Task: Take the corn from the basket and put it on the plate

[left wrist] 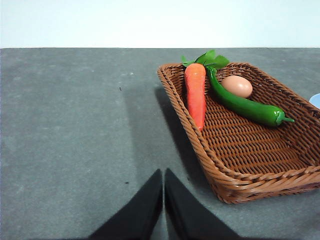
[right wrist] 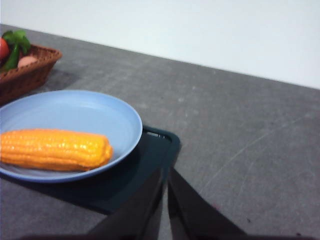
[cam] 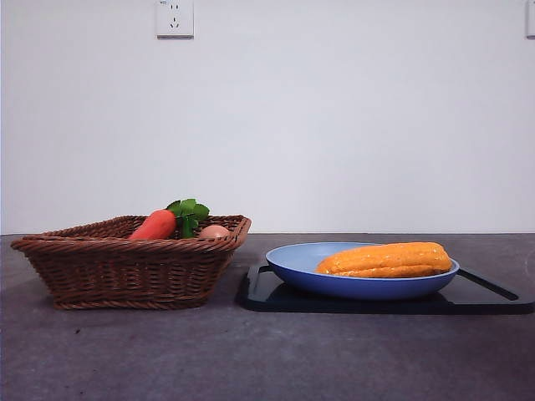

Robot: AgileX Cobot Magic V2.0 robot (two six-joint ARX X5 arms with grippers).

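Corn lying in blue plate on black tray; basket beside plate holds carrot. Left end effector closed, empty; right end effector closed, empty.

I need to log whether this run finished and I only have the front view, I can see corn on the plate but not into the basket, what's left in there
Observer: The left wrist view shows three things in the basket: a carrot, a green pepper and an egg.
Operator: Any second corn in there?
Observer: No. The only corn lies on the plate, nothing gripping it.
Operator: Where are the grippers?
Observer: The left gripper is shut over bare table beside the basket.
Operator: And the right?
Observer: The right gripper is shut, near the corner of the black tray, clear of the plate.
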